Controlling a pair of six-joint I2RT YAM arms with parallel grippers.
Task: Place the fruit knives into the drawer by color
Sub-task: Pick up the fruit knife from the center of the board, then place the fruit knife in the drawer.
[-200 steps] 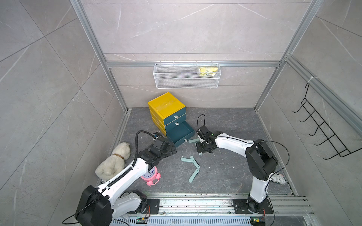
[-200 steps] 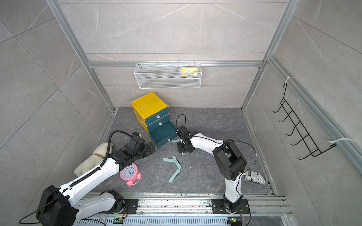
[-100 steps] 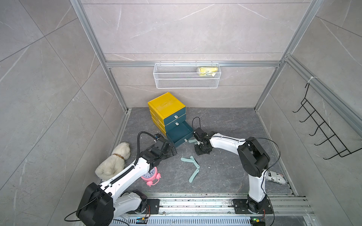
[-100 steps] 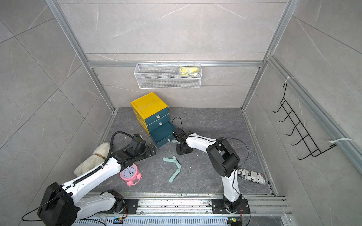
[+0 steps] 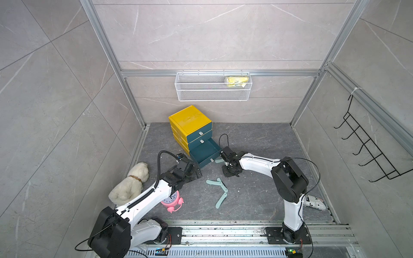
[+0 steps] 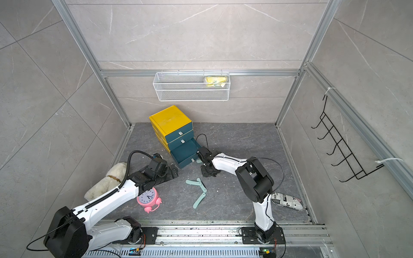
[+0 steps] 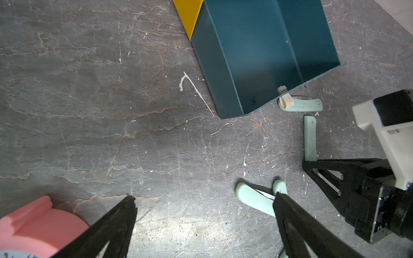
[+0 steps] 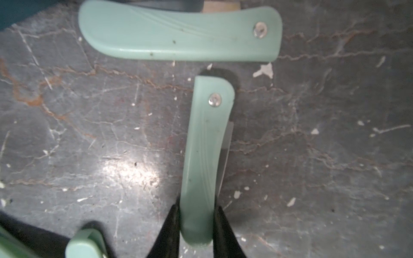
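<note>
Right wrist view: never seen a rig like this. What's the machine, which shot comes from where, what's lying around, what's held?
The machine is a left arm and a right arm, both white, each ending in black jaws. The two wide pictures come from one camera head overhead. Each close-up comes from a camera on an arm's wrist.

In your close-up, the right arm's jaws pinch one end of a mint-green folding knife lying on the floor. A second knife lies in front of the open teal drawer of a yellow cabinet, with three more knives mid-floor.

The left arm's jaws are wide open and empty. Also there: a pink alarm clock and a plush dog.
</note>
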